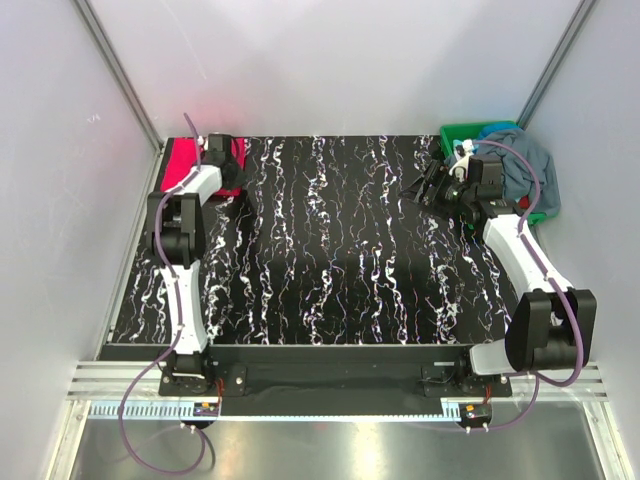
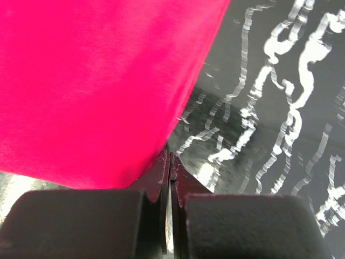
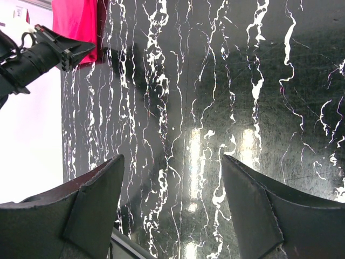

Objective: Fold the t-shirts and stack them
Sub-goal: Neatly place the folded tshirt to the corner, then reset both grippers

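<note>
The magenta t-shirt [image 1: 185, 165] lies folded at the table's back left corner; it fills the upper left of the left wrist view [image 2: 97, 81] and shows far off in the right wrist view [image 3: 75, 21]. My left gripper [image 1: 232, 152] hangs over its right edge, and its jaws [image 2: 170, 156] are shut with no cloth visible between them. A slate grey-blue t-shirt [image 1: 525, 165] is heaped in and over the green bin [image 1: 462, 132] at the back right. Just left of the bin, my right gripper [image 1: 425, 187] is open over bare table, with nothing between its fingers [image 3: 171, 157].
The black marbled table [image 1: 330, 260] spans the space between the arms. White walls with metal posts close in the left, back and right. The left arm [image 3: 38, 54] shows in the right wrist view, near the pink shirt.
</note>
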`<state>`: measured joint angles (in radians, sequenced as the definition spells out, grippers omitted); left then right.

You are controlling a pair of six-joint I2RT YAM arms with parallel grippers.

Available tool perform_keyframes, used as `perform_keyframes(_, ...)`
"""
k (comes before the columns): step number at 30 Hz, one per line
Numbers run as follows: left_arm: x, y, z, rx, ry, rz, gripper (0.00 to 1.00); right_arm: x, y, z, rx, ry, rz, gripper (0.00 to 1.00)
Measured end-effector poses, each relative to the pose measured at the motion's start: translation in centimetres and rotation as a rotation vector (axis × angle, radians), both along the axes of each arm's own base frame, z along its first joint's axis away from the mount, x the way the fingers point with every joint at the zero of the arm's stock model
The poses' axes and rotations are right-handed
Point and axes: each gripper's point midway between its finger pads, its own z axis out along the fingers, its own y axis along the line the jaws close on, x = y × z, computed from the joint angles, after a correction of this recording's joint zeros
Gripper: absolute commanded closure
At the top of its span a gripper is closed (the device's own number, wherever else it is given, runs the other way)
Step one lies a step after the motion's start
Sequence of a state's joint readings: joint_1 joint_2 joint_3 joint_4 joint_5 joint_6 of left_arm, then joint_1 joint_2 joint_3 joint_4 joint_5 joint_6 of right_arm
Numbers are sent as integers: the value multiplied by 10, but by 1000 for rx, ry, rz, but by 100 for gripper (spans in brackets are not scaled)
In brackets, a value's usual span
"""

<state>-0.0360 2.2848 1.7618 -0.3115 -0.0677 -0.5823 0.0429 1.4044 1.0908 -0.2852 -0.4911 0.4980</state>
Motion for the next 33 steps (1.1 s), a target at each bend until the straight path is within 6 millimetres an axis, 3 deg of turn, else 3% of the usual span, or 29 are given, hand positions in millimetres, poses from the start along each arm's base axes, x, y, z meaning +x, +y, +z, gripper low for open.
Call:
perform_keyframes(3, -1, -12, 10, -36, -14, -62, 98, 0, 0, 0, 2, 3, -2, 19)
perform_keyframes(6, -6, -31, 29, -71, -39, -156, 80, -1, 0, 0, 3, 8, -7, 12)
perform_keyframes(7, -10, -38, 36, -79, -46, -189, 68, -2, -1, 0, 2, 12, -11, 1)
perform_keyframes(10, -46, -74, 76, -88, -85, -319, 55, -9, -5, 2, -10, 26, -32, 0)
perform_keyframes(11, -62, -89, 93, -86, -108, -372, 30, -12, -6, 6, -16, 22, -39, 0)
perform_keyframes(13, -92, -117, 131, -70, -175, -468, 19, -19, -8, 15, -23, 4, -48, 0)
perform_keyframes(14, -110, -131, 152, -61, -220, -519, 1, -23, -9, 22, -25, -10, -51, 0)
perform_keyframes(17, -175, -166, 218, -79, -391, -664, 1, -34, -11, 40, -27, -49, -57, 0)
perform_keyframes(20, -222, -165, 273, -109, -561, -720, 1, -41, -11, 50, -24, -69, -60, 0)
perform_keyframes(22, -238, -162, 289, -121, -626, -735, 1, -45, -11, 53, -20, -71, -62, 0)
perform_keyframes(24, -253, -159, 288, -133, -644, -749, 1, -47, -11, 55, -18, -71, -63, 0)
perform_keyframes(30, -280, -151, 240, -135, -548, -764, 1, -54, -13, 65, -19, -103, -72, 0)
perform_keyframes(33, -283, -150, 238, -124, -546, -771, 1, -58, -15, 72, -24, -130, -83, 0)
